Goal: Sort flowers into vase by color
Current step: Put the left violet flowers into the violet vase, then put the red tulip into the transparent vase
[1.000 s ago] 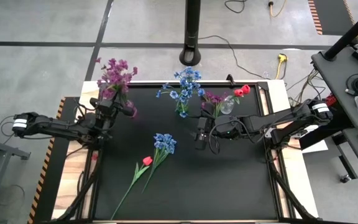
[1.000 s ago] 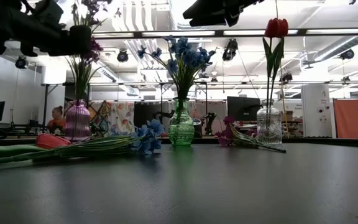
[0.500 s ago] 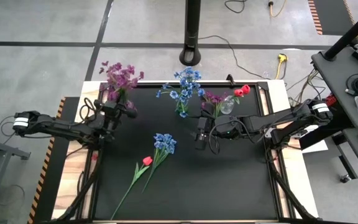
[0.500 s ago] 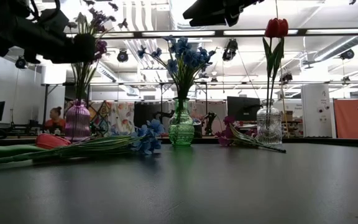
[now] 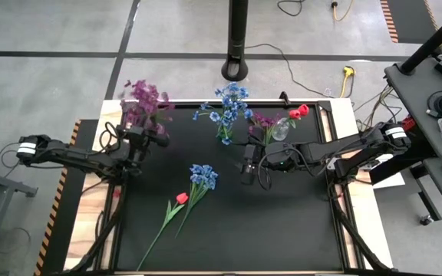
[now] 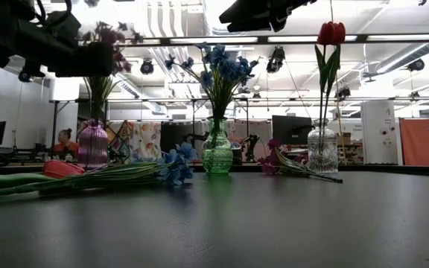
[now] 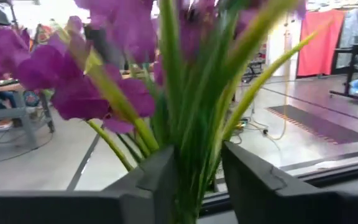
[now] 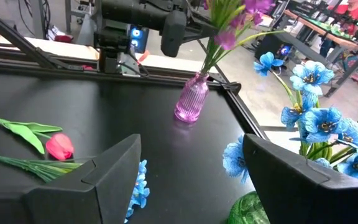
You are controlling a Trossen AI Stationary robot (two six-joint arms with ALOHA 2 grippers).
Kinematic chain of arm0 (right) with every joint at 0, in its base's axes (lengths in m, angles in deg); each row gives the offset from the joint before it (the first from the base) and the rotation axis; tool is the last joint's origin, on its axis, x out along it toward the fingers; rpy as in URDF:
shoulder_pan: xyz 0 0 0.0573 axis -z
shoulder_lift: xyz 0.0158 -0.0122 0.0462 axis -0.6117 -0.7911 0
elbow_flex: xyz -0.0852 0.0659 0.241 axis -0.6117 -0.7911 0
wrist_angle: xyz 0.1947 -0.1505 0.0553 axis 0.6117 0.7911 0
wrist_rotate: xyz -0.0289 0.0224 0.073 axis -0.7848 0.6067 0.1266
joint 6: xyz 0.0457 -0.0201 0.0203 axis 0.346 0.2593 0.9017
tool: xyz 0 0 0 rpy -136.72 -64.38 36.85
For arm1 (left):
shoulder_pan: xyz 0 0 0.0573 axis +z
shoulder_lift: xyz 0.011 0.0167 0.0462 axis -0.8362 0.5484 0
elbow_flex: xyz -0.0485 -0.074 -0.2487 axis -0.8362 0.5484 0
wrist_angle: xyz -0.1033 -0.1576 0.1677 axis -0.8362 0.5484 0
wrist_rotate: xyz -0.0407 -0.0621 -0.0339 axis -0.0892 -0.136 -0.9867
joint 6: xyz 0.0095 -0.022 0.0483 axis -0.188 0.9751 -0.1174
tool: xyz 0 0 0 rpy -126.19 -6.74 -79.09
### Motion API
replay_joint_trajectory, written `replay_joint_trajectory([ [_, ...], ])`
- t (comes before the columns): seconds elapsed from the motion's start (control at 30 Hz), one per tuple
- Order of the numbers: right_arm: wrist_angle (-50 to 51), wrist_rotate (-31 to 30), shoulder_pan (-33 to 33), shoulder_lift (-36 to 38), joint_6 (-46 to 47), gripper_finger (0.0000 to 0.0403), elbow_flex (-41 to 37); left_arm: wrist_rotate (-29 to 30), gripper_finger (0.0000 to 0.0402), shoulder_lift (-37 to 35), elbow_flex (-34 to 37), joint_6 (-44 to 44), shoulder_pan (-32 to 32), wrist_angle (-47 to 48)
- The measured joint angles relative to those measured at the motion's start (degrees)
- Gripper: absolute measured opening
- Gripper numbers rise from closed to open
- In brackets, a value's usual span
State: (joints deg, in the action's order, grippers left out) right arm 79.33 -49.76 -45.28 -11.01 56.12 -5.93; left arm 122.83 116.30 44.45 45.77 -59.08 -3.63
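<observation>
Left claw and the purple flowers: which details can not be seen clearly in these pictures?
- Left wrist view: the purple flowers are blurred; whether the left claw pinches the stems is unclear.
- High view: the purple vase is mostly covered by arm and blooms.
- Low view: the left claw is a dark shape; its fingers are not distinguishable.

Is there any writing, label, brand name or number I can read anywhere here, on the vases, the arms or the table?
No text can be read in any view.
The purple vase, green vase and clear vase carry no label.
The left gripper and right gripper show no legible marking.
The monitors in the room behind are too far off to read.
</observation>
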Motion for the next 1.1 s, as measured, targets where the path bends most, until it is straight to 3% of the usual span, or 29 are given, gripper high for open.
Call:
replay_joint_trajectory([
  [0.13,1.29,0.0,0.0,0.0,1.4,0.0274,0.0,1.86,0.0156,0.0,0.0,-0.12,-2.7,0.84],
  [0.3,3.91,0.0,0.0,0.0,3.5,0.0274,0.03,10.38,0.0197,0.64,0.0,-0.4,-7.58,1.75],
  [0.57,12.52,0.02,0.0,0.0,10.66,0.0274,1.68,11.0,0.0223,2.21,0.0,-0.87,-16.12,1.77],
  [1.1,43.74,0.31,1.13,0.0,49.52,0.0274,3.37,10.76,0.0223,6.7,-0.7,-4.03,-28.53,1.81],
])
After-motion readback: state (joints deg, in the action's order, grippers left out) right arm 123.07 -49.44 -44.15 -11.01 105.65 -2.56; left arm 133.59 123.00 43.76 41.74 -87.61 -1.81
